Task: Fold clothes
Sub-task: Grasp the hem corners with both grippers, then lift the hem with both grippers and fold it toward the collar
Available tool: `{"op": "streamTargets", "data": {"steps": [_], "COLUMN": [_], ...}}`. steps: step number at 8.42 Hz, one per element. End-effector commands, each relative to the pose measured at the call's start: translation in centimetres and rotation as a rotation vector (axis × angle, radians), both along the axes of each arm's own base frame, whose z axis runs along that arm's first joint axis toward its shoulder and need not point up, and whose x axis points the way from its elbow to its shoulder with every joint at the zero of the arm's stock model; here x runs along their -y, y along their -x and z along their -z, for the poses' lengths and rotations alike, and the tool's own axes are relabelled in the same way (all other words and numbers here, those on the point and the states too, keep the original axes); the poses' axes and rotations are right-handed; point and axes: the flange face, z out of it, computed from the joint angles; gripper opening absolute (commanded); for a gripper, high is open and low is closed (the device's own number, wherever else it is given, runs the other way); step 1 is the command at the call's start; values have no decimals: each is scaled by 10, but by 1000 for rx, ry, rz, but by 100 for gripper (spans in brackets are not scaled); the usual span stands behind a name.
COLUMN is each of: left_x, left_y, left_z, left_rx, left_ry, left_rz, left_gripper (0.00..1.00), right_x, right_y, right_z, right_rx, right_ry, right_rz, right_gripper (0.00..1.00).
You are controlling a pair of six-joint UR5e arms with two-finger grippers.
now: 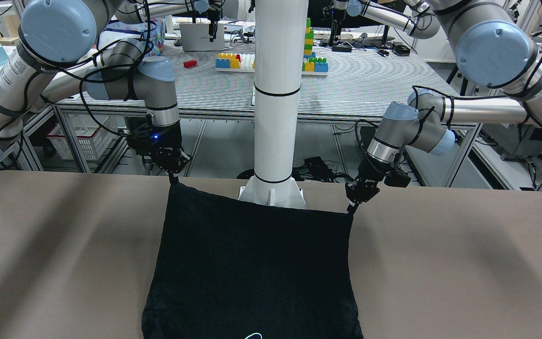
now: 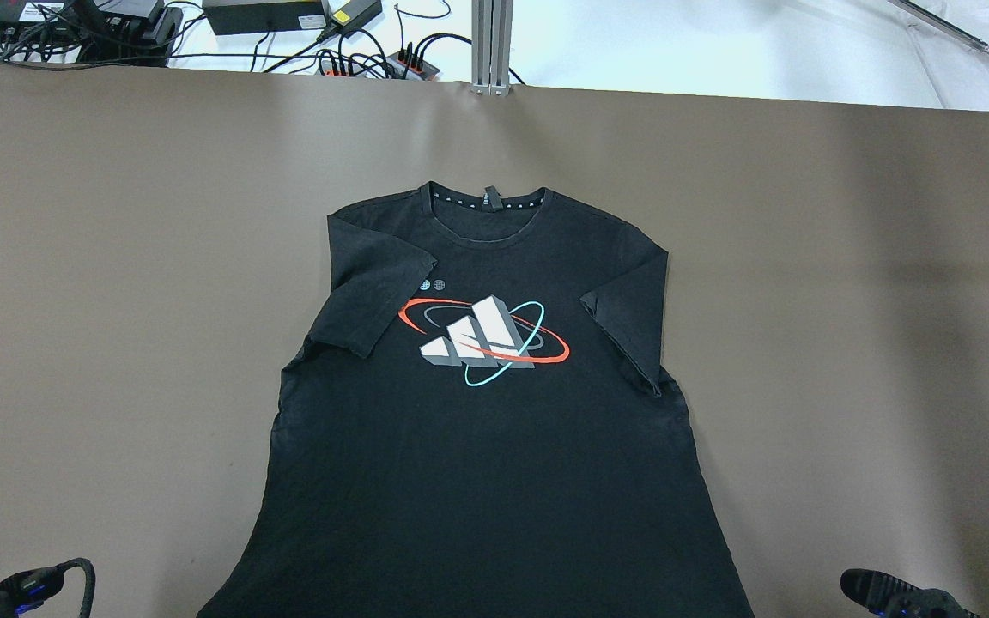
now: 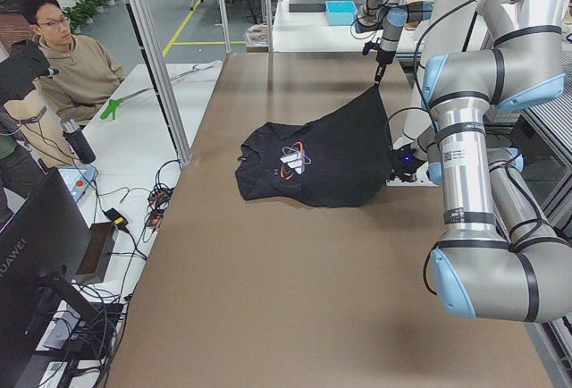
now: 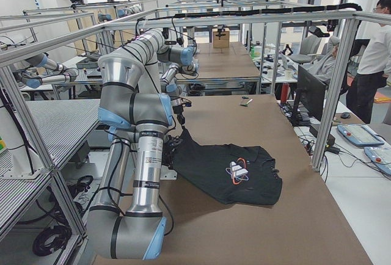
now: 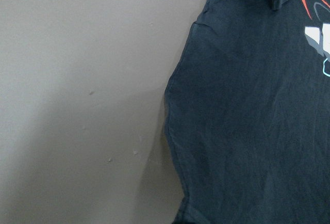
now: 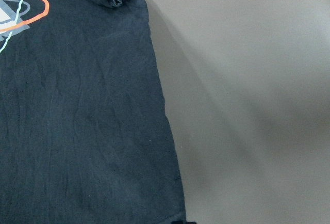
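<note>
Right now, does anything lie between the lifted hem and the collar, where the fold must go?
Nothing visible. The left claw and right claw grip the T-shirt at its hem corners; toward the collar lie only its folded-in sleeves.

The right arm [image 1: 59, 28] and the left arm [image 1: 487, 52] were fat silver tubes with round, pale blue caps at the joints. Thin black cables [image 1: 81, 96] looped along them. Small dark print [image 1: 16, 70] ran down the silver. The right gripper [image 1: 173, 178] was black with a tiny blue light [image 1: 156, 137]. The left gripper [image 1: 352, 207] was black too.
</note>
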Motion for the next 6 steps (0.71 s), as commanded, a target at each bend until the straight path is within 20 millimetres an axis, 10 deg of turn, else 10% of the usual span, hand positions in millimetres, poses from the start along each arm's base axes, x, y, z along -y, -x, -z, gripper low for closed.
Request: {"op": "streamTargets", "data": {"steps": [1, 3, 6], "left_x": [67, 151, 262], "left_y": [-10, -19, 13], "left_z": [15, 1, -10], "left_rx": [29, 66, 108], "left_ry": [-147, -124, -146], "left_rz": [1, -34, -26], "left_gripper": [0, 0, 0], "right_x": [45, 138, 269], "right_y": [39, 52, 5], "right_z": [16, -8, -32], "right_rx": [-15, -158, -202], "right_ry": [-165, -237, -234], "right_rz": [12, 49, 112], "right_gripper": [0, 0, 0]}}
